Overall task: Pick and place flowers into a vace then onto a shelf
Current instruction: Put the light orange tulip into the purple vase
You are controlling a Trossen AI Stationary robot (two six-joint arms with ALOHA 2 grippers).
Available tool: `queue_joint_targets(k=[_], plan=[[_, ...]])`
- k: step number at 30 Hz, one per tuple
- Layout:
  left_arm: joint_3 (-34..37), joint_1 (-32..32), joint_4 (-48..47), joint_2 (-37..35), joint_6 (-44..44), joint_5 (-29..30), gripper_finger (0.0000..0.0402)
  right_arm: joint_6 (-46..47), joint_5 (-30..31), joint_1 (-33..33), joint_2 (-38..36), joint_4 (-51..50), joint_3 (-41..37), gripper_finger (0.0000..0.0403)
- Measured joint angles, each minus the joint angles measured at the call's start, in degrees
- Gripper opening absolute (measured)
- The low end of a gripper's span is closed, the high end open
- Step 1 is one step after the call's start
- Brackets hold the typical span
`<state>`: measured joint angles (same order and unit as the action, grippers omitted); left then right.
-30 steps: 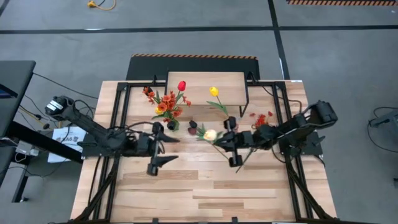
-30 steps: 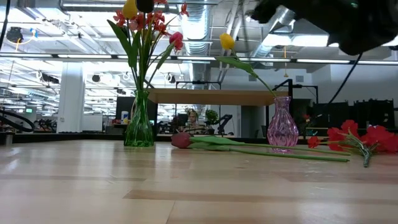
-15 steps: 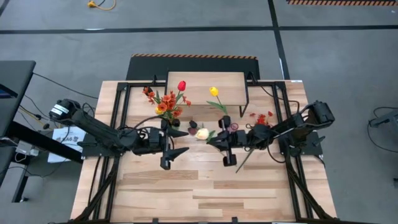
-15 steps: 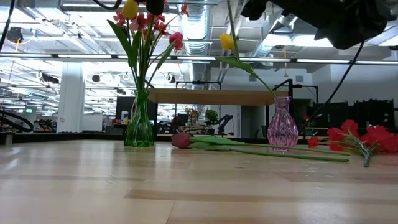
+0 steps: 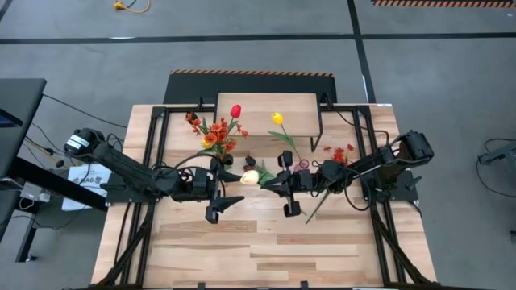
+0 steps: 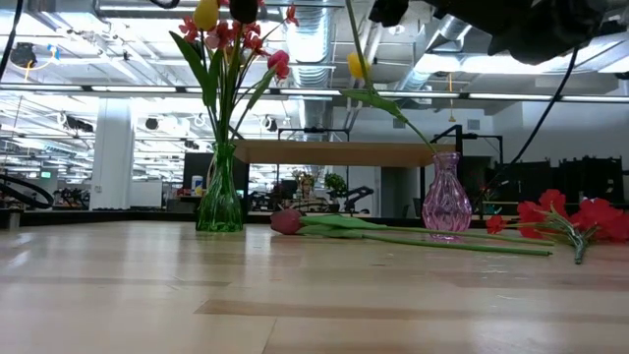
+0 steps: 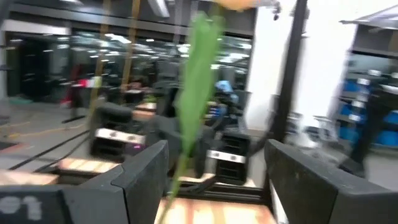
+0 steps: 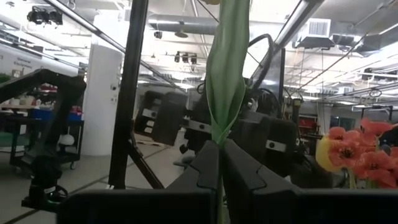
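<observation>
partway: right claw (image 5: 284, 184) clenched on cream tulip (image 5: 251, 176); left claw (image 5: 219, 192) released. maroon tulip (image 6: 287, 222) on desk (image 5: 266, 242), shelf (image 5: 266, 105) unused.

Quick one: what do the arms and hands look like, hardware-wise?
Two slim black jointed arms with loose black cables along the links. The left hand and right hand each end in two flat, dark, wedge-shaped fingers. A '01' marking is readable on the left hand.

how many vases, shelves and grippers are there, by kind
vases: 2, green vase and pink vase
shelf: 1
grippers: 2, left gripper and right gripper, which holds a tulip
total: 5
</observation>
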<state>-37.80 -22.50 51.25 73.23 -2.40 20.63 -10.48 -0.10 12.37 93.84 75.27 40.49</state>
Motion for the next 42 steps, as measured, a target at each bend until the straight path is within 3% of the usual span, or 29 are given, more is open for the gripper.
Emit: queue_joint_targets(k=[7,13,27,42], plan=[[0.0,0.0,0.8,0.0,2.9,-9.9,0.0256,-0.1,-0.1,1.5,0.0,-1.7,1.6,0.0],[-0.3,0.0,0.6,0.0,3.4,-9.0,0.0256,-2.7,-0.2,3.6,0.0,-8.2,5.2,0.0],[-12.6,0.0,-8.3,10.4,4.9,-6.6,0.0256,-1.0,0.9,4.9,0.3,-9.7,6.1,0.0],[-13.4,0.0,-7.2,10.3,5.0,-3.5,0.0255,-2.2,6.2,7.3,0.3,-11.9,6.0,0.0002]])
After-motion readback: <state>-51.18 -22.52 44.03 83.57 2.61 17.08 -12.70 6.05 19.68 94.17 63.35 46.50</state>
